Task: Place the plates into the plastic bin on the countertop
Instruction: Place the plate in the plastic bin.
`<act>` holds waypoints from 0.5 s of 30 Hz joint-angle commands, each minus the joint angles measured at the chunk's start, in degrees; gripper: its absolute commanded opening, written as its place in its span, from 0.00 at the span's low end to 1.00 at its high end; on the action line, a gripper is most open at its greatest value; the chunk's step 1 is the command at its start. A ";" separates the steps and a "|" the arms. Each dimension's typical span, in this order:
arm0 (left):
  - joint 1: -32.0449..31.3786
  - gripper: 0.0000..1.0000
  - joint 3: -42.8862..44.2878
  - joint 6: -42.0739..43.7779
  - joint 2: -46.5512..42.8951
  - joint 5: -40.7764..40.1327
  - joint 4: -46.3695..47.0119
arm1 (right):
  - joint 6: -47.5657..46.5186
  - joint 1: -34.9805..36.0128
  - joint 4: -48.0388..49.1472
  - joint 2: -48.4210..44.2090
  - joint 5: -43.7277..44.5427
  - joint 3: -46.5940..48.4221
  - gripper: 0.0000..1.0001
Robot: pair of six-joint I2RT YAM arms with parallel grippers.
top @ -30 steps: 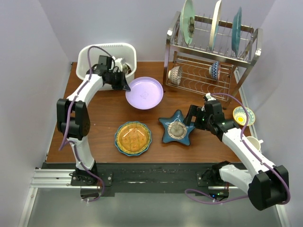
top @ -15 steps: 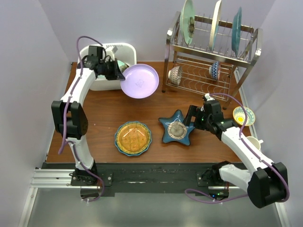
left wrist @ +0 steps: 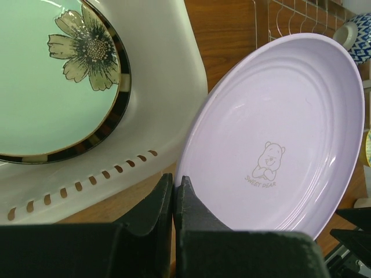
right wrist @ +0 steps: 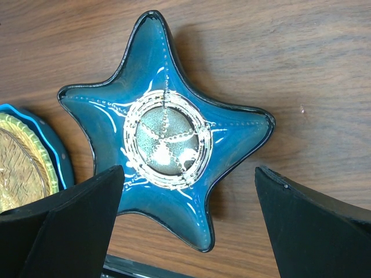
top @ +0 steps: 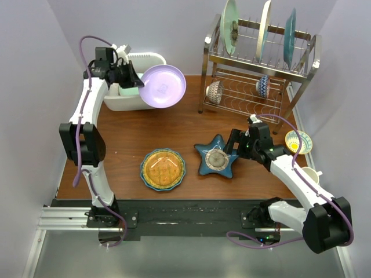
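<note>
**Seven plates, three bowls, one mug**

Seven plates were in sight. Three stood in the rack: a pale green plate, a cream plate and a teal plate. The other four were a lavender plate, an amber plate, a star plate and a flowered plate. There were three bowls: a speckled bowl, a blue bowl and a yellow bowl. There was one mug, one bin, one rack and one table.
</note>
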 commanded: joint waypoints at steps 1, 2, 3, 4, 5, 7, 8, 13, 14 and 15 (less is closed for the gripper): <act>1.97 0.00 3.38 -3.95 0.39 1.95 2.98 | -0.40 -0.25 2.19 0.45 -1.23 0.07 0.99; 2.16 0.00 3.46 -4.39 0.48 1.95 3.51 | -0.40 -0.25 2.19 0.53 -1.23 0.07 0.99; 2.34 0.00 3.55 -4.75 0.57 1.95 4.12 | -0.40 -0.25 2.19 0.54 -1.32 0.07 0.99; 2.51 0.00 3.90 -5.36 0.66 1.86 4.47 | -0.40 -0.25 2.28 0.54 -1.32 0.07 0.99; 2.69 0.00 3.99 -5.63 1.00 1.86 4.65 | -0.40 -0.16 2.19 0.54 -1.24 0.07 0.99; 3.13 0.00 4.78 -6.33 1.62 1.51 5.18 | -0.31 -0.25 2.28 0.36 -1.32 0.07 0.99; 3.30 0.00 4.87 -6.59 1.80 1.51 5.27 | -0.40 -0.25 2.28 0.27 -1.41 0.07 0.99; 4.35 0.00 4.87 -8.44 2.50 0.55 7.38 | -0.40 -0.25 2.28 0.27 -1.32 0.24 0.99; 4.53 0.00 4.78 -8.70 2.59 0.28 7.81 | -0.40 -0.25 2.28 0.27 -1.32 0.33 0.99; 4.71 0.00 4.87 -9.05 2.59 0.19 8.43 | -0.40 -0.25 2.28 0.36 -1.32 0.33 0.99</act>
